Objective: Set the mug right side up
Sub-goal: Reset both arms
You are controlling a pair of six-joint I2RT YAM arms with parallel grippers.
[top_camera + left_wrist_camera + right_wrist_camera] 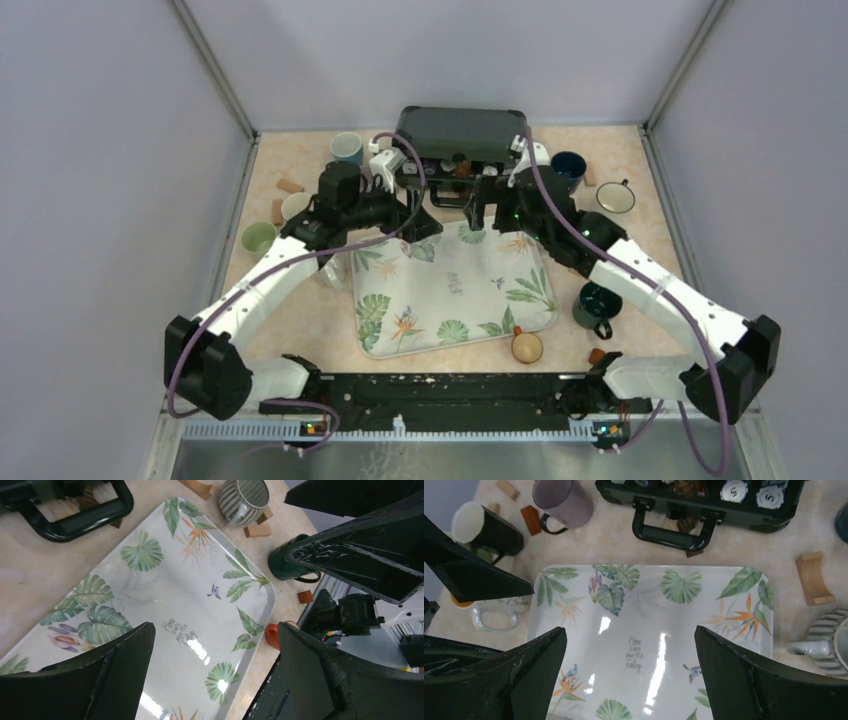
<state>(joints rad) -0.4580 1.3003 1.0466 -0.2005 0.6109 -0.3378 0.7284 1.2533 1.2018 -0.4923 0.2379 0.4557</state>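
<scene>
A purple mug (563, 500) stands left of the black case and seems to have its flat base up; the left arm hides it in the top view. A clear glass mug (498, 611) sits by the left edge of the leaf-print tray (450, 290). My left gripper (424, 216) and right gripper (482, 211) both hover open and empty over the tray's far edge. In the left wrist view the gripper (215, 630) spans bare tray (165, 580). In the right wrist view the gripper (630, 631) does the same (649, 605).
A black case (460, 130) stands behind the tray. A dark green mug (597, 303), an orange mug (527, 347) and a striped mug (831, 642) sit to the right. Several more mugs stand at the far left and far right. Wooden blocks (811, 577) lie around.
</scene>
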